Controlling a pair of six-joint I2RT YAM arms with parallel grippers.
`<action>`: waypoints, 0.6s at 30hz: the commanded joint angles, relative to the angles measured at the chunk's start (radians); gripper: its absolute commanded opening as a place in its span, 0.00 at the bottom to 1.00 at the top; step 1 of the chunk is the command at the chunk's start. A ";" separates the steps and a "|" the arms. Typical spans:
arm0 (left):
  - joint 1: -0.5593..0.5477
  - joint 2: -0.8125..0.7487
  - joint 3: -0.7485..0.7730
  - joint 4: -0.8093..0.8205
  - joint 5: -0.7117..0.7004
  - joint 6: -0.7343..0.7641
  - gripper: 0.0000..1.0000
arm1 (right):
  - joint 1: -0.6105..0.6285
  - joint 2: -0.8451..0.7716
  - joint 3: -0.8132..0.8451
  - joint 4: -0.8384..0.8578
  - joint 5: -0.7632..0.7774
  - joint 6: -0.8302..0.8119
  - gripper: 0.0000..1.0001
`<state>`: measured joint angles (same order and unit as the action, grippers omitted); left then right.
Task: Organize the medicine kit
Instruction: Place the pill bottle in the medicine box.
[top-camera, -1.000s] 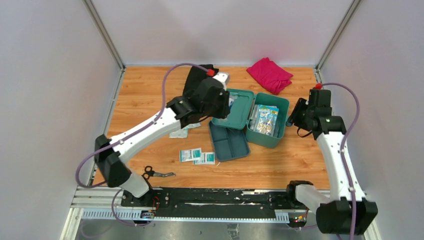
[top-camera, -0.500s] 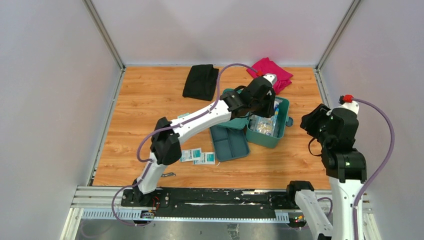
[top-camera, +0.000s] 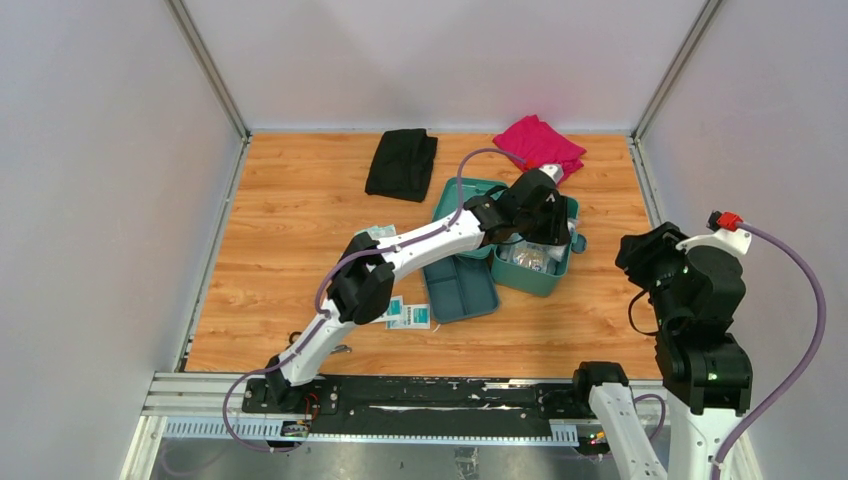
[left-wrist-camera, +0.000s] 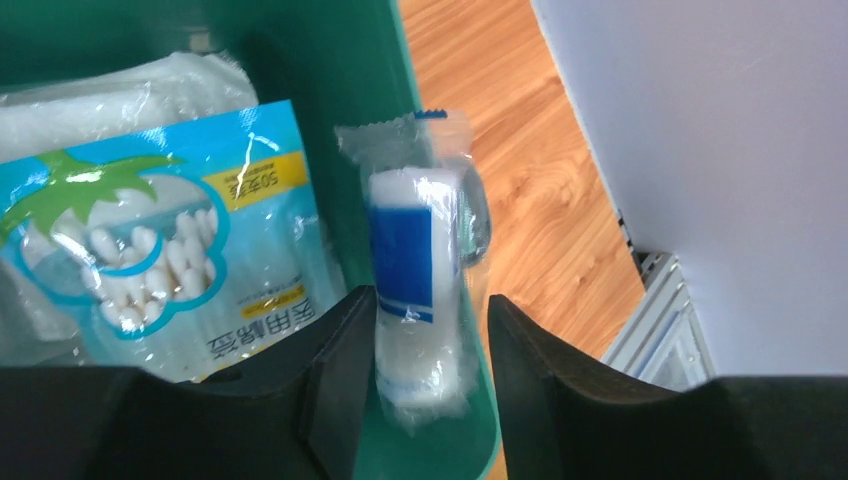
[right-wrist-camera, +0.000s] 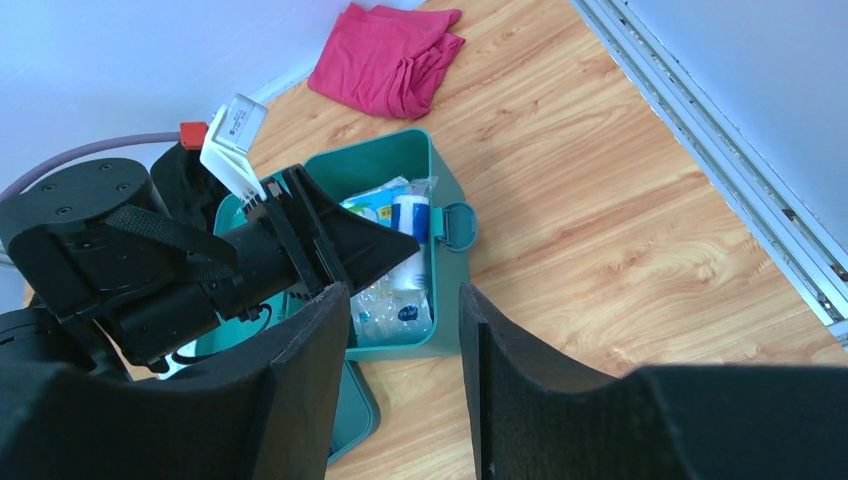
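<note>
Released wrapped bandage roll (left-wrist-camera: 410, 240) from left gripper (left-wrist-camera: 428, 312), jaws apart around it at medicine kit (left-wrist-camera: 360, 60) wall; I judge it light, squashy, slippery. Right gripper (right-wrist-camera: 400, 300) gaping, empty.

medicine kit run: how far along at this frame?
Partway. Done: the swab bag lies in the open medicine kit. In hand: nothing; the left claw has released a wrapped bandage roll at the kit's side wall; the right claw is open, empty and away from it. Left: several sachets on the table, the inner tray out beside the kit, the lid open.
</note>
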<state>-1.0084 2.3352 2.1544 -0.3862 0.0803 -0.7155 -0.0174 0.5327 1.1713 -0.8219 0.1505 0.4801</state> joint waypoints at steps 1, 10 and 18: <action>-0.004 0.026 0.051 0.064 0.029 -0.041 0.52 | 0.008 0.003 0.014 -0.028 0.011 0.009 0.49; 0.006 -0.092 -0.030 0.035 -0.022 0.016 0.61 | 0.008 0.009 -0.003 -0.029 0.008 0.003 0.49; 0.019 -0.446 -0.307 0.023 -0.191 0.144 0.63 | 0.008 0.062 -0.047 -0.003 -0.098 -0.028 0.49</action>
<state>-0.9958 2.0884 1.9228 -0.3695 0.0051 -0.6624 -0.0174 0.5560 1.1618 -0.8303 0.1280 0.4767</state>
